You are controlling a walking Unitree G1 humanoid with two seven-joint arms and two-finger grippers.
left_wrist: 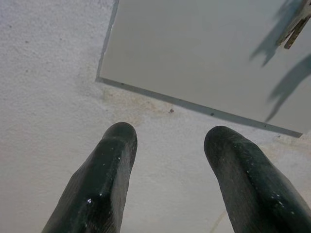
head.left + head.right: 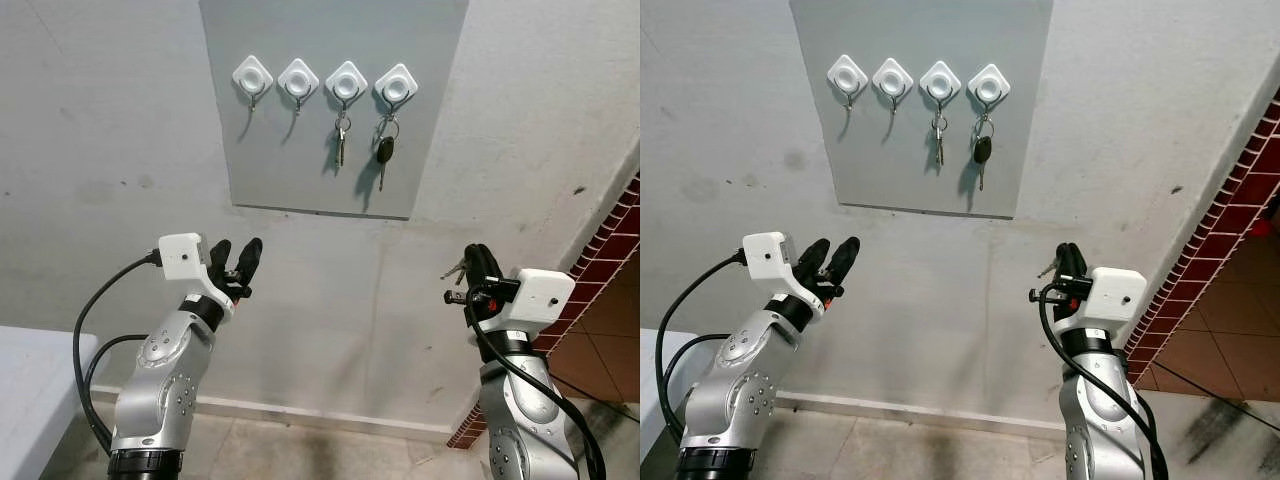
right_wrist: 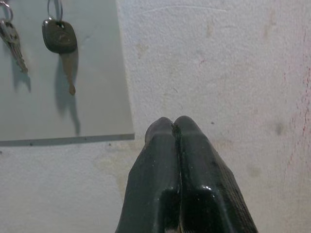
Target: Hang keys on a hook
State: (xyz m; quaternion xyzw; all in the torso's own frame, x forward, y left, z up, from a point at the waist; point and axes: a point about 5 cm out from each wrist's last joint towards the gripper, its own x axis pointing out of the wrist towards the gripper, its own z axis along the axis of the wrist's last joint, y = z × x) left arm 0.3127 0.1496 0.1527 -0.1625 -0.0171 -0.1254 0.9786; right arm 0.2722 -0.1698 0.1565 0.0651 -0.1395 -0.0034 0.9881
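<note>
**Right gripper clamped on keys, below the hook board**

I read the right gripper (image 2: 478,262) as closed: in the right wrist view its two black fingers (image 3: 165,170) press together with no gap. In the left eye view a small bunch of keys (image 2: 456,270) juts from the fingers at about 9 o'clock; most of the bunch is hidden by the fingers, so I cannot count the keys. From the wrist camera the held keys are not discernible.

The left gripper (image 2: 234,262) is raised with its fingers apart and nothing between them; bare wall shows through the gap in the left wrist view.

Above both grippers, at roughly 12 o'clock, a grey board (image 2: 300,150) is fixed to the wall. It carries four white diamond hooks in a row. The first hook (image 2: 252,78) and second hook (image 2: 298,79) are bare. The third hook (image 2: 346,83) holds a silver key (image 2: 341,142); the fourth hook (image 2: 396,87) holds a black-headed key (image 2: 384,155). The board's top edge is cut off by the frame.

Red brick tiling (image 2: 610,240) sits at 3 o'clock, partly cut off.
</note>
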